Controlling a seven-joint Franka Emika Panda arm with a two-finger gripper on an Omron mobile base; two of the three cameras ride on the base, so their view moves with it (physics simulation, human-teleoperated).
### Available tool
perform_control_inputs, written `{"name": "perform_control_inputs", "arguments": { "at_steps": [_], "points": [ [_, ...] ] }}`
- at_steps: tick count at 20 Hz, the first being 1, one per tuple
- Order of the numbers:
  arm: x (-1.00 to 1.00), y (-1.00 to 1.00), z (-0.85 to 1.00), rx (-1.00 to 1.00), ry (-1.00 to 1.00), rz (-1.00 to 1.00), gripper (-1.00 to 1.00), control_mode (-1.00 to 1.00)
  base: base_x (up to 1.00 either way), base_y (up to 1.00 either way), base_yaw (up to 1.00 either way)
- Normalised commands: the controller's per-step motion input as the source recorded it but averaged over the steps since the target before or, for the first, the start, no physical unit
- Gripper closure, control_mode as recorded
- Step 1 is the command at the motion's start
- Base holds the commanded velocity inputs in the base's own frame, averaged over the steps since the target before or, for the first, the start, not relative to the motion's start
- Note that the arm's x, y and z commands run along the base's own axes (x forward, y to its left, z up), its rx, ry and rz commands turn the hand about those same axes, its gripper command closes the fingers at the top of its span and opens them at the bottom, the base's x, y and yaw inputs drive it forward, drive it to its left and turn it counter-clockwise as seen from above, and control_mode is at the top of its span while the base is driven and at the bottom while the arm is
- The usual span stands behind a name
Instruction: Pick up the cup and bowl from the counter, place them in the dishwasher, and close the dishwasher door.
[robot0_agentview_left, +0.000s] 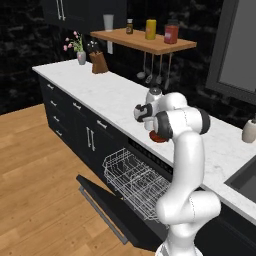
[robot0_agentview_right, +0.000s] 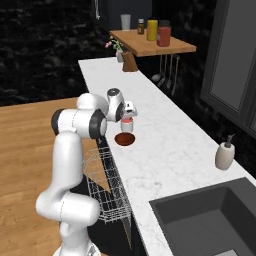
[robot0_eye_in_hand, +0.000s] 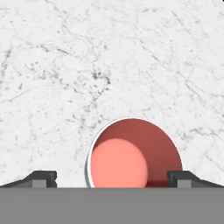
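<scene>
White marble worktop (robot0_eye_in_hand: 65, 65) lies under your fingers (robot0_eye_in_hand: 43, 178), which are spread wide on either side of the upright cup (robot0_eye_in_hand: 133, 153); the bowl (robot0_agentview_right: 125, 139) sits just beside it.

Even, soft rendered light; bright white counter (robot0_agentview_left: 115, 95), near-black back wall (robot0_agentview_right: 45, 45), faint shadows, slightly soft focus.

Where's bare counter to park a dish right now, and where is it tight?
Free: the counter between the bowl and the soap dispenser, and the stretch from the cup back to the knife block. Tight: the front edge above the dishwasher rack, where cup, bowl and open gripper cluster.
</scene>
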Motion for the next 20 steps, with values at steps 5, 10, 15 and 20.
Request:
{"name": "perform_control_inputs", "arguments": {
  "at_steps": [5, 10, 15, 20],
  "points": [
    [0.07, 0.0, -0.25, 0.0, 0.0, 0.0, -1.0, -1.0, 0.0, 0.0, 0.0],
    [0.0, 0.0, -0.28, 0.0, 0.0, 0.0, -1.0, -1.0, 0.0, 0.0, 0.0],
    [0.0, 0.0, -0.29, 0.0, 0.01, 0.0, 1.0, -1.0, 0.0, 0.0, 0.0],
    [0.01, 0.03, -0.1, 0.0, 0.01, 0.0, 1.0, -1.0, 0.0, 0.0, 0.0]
  ]
}}
